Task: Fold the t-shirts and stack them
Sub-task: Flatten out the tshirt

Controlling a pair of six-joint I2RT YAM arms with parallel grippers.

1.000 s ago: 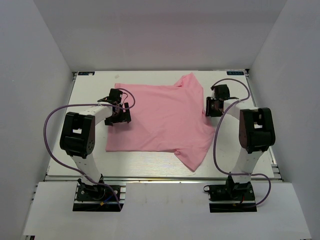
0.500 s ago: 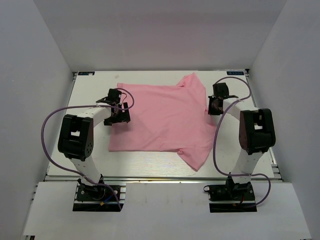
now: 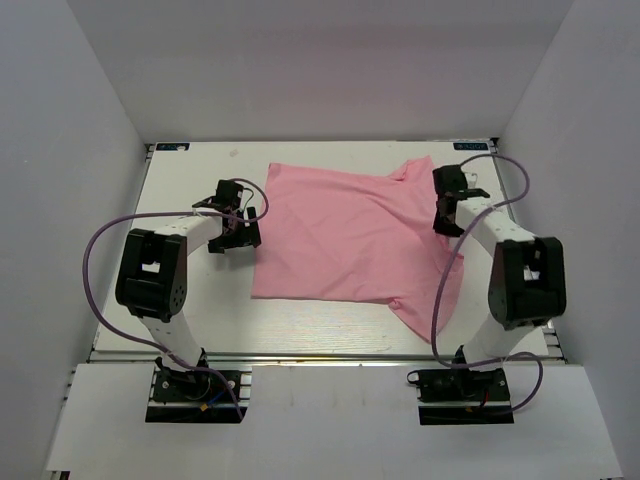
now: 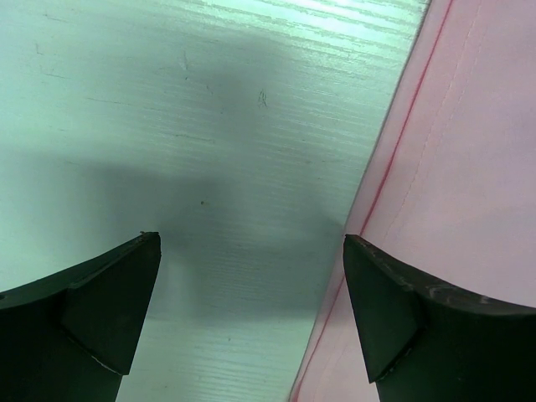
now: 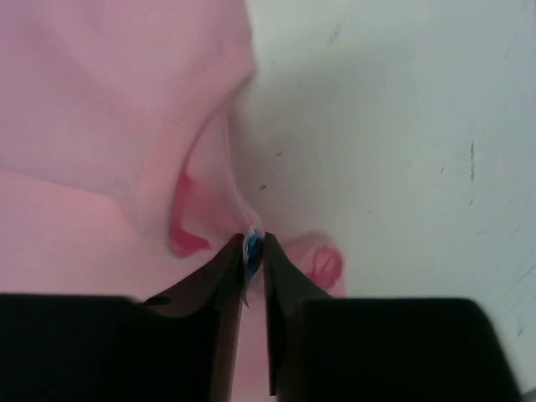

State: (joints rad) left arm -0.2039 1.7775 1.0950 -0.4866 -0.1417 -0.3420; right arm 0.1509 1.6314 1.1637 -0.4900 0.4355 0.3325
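Observation:
The pink t-shirt (image 3: 355, 240) lies spread on the white table, one sleeve at the back right, one hanging toward the front right. My right gripper (image 3: 447, 207) is shut on the t-shirt's right edge; in the right wrist view the fingers (image 5: 253, 247) pinch a fold of the t-shirt (image 5: 109, 126) with a bit of blue-white label between them. My left gripper (image 3: 243, 228) is open and empty, just left of the shirt's left edge. In the left wrist view the hem (image 4: 469, 167) lies under the right finger, with bare table between the jaws (image 4: 249, 251).
The white table (image 3: 180, 290) is boxed in by grey walls at the back and sides. Its front edge is a metal rail near the arm bases. Purple cables loop from both arms over the table's sides.
My right gripper has moved right and up with the shirt pinched, dragging the whole shirt to the right. The shirt's left edge has slid out from under my left gripper, which stayed put.

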